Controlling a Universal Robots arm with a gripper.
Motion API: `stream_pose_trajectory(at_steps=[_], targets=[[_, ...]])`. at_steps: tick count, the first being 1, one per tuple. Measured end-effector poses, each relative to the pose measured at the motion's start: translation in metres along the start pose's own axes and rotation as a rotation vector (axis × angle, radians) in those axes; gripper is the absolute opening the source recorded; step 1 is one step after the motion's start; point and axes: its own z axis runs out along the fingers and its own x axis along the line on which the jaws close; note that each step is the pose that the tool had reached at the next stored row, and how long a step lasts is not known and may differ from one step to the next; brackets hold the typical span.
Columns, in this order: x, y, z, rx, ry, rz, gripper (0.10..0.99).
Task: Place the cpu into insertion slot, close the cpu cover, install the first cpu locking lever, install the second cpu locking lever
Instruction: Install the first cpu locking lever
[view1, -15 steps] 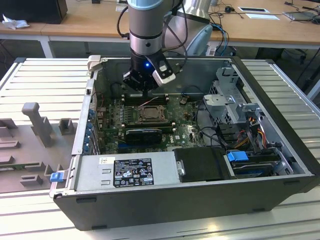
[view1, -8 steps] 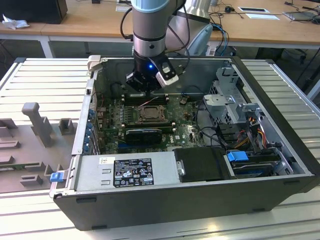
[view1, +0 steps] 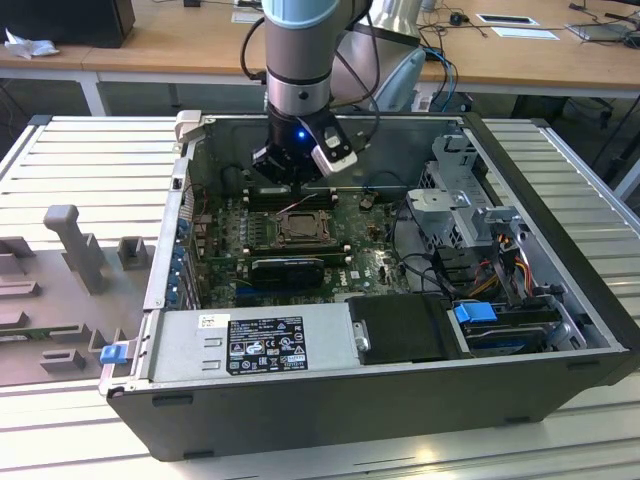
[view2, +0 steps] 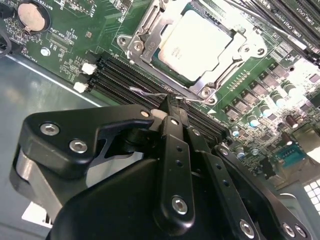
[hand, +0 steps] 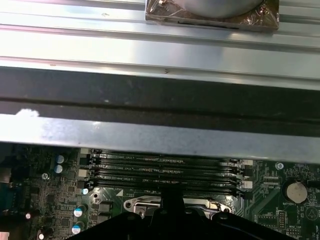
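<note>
Pincer (view2: 172, 103): fingers drawn narrow, tips together at a thin wire locking lever (view2: 150, 92).
Just beyond tips: cpu (view2: 196, 44) seated, cpu cover (view2: 154, 31) down around it.

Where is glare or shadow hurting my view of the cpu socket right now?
Second wrist view: the cpu face shines pale, the motherboard washes out near the capacitors, the tool is a dark mass in front. First wrist view: the slatted table reflects brightly, the motherboard lies dim. Exterior view: the insertion slot sits in shade inside the case.
</note>
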Motion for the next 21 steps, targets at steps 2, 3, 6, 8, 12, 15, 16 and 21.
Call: stream_pose_trajectory(at_steps=[2, 3, 6, 8, 12, 15, 16, 21], targets=[[-0.0001, -0.0001, 0.0007, 0.0, -0.0001, 0.0, 0.106], [-0.0004, -0.0001, 0.0013, 0.0, -0.0001, 0.0, 0.106], [-0.0026, 0.0004, 0.0031, 0.0, 0.0, -0.001, 0.106], [-0.0041, 0.0015, 0.0038, 0.0, 0.0001, -0.001, 0.106], [-0.0113, 0.0022, 0.0063, 0.0, 0.0006, -0.004, 0.106], [-0.0161, 0.0022, 0.008, 0.0, 0.0009, -0.007, 0.106], [-0.0171, 0.0021, 0.0084, 0.0, 0.001, -0.008, 0.106], [-0.0227, 0.0016, 0.0113, -0.001, 0.0025, -0.018, 0.106]])
